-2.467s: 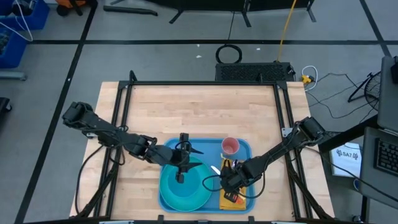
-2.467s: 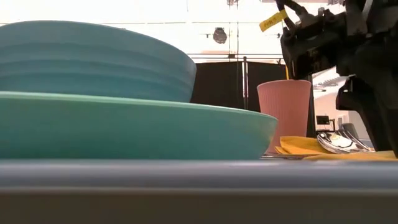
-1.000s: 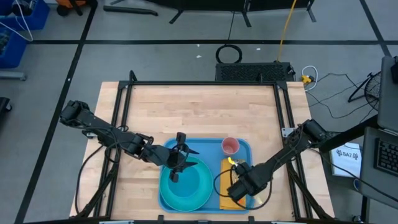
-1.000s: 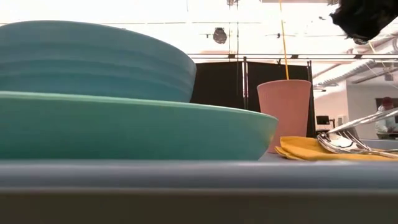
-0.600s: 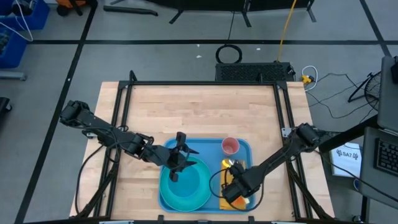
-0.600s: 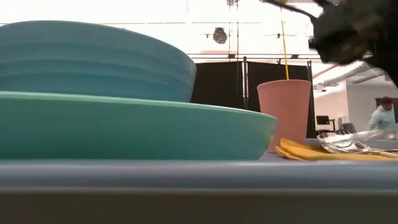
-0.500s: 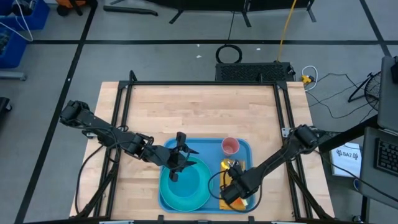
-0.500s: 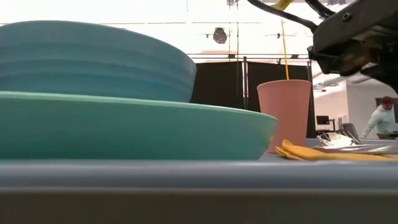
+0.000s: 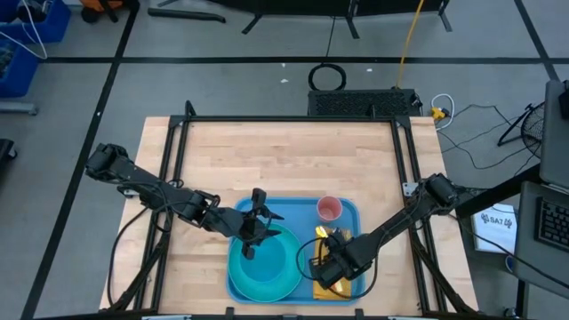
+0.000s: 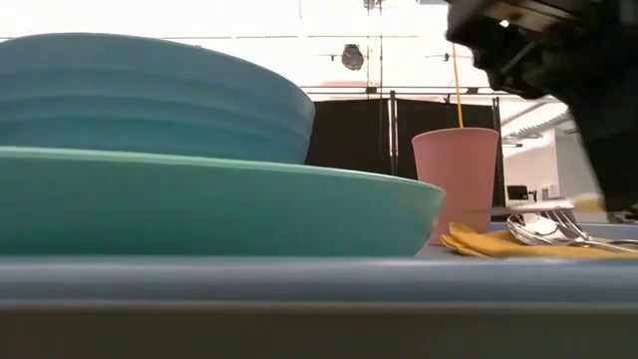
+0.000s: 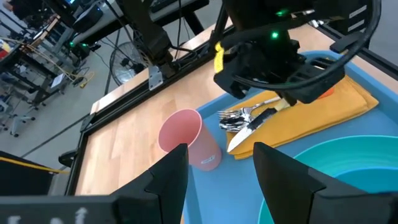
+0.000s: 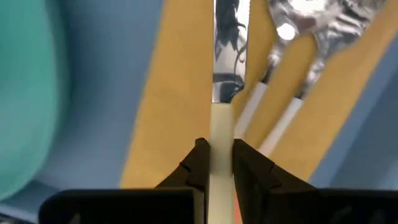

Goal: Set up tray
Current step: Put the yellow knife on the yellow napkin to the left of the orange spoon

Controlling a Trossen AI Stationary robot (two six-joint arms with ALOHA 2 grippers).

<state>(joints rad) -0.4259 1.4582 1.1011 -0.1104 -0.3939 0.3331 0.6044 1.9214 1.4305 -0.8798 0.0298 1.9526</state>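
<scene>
High view: blue tray (image 9: 348,210) sits at the near edge of the wooden table (image 9: 284,160). On the tray: turquoise plate (image 9: 264,283) with a bowl (image 9: 267,253) stacked on it, pink cup (image 9: 330,210) toward the tray's far rim, orange-yellow napkin (image 9: 352,286) along the tray's right side. Left gripper (image 9: 252,233) hangs over the bowl's far edge, fingers spread. Right gripper (image 9: 327,258) is low over the napkin; cutlery hard to make out under it.

Low view: tray rim in front, plate (image 10: 219,214) and bowl (image 10: 150,100) above it, cup (image 10: 457,179) behind, napkin (image 10: 498,242) with spoon and fork heads (image 10: 543,229) lying on it. Dark arm mass at upper right, probably the right arm.

Left wrist view: own fingers (image 11: 168,177) apart, nothing between them. Cup (image 11: 186,138) upright on tray (image 11: 214,186); fork and spoon on the napkin (image 11: 323,112) beside it, knife held above it by the right gripper.

Right wrist view: right gripper (image 12: 216,163) pinches the pale handle of a knife (image 12: 225,43), blade held above the napkin (image 12: 180,93), just beside the fork and spoon.
</scene>
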